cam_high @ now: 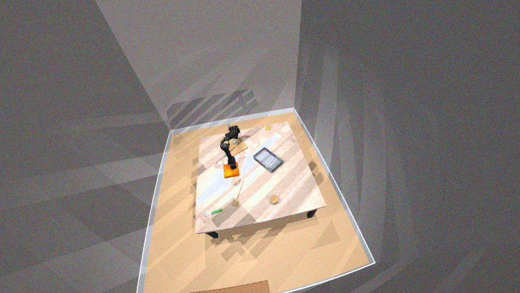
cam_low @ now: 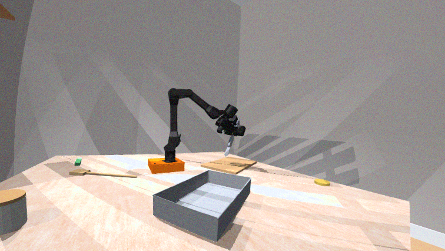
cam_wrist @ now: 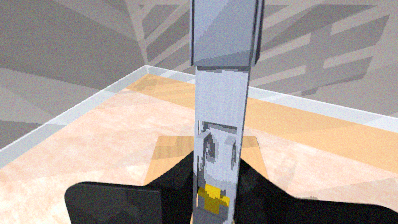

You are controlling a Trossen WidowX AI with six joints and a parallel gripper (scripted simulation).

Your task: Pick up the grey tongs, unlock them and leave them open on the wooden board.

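Note:
My gripper (cam_high: 234, 136) (cam_low: 231, 131) (cam_wrist: 213, 153) is shut on the grey tongs (cam_low: 229, 145) (cam_wrist: 220, 95) and holds them in the air. In the exterior view the tongs hang steeply, slightly tilted, with one end below the fingers and clear of the board, and a bit showing above them. The arms look close together in the wrist view; whether the lock is free cannot be told. A yellow part (cam_wrist: 213, 192) shows inside them between the fingers. The wooden board (cam_high: 240, 148) (cam_low: 218, 164) (cam_wrist: 170, 150) lies flat below. The roasting tin (cam_high: 261, 165) (cam_low: 186, 218) stands apart from the tongs.
A yellow disc (cam_high: 267, 128) (cam_low: 322, 182) lies near the far edge. A wooden tool (cam_high: 235, 202) (cam_low: 77, 172), a green-handled tool (cam_high: 217, 211) (cam_low: 77, 161) and a grey jar with a wooden lid (cam_high: 273, 199) (cam_low: 12, 208) are away from the board.

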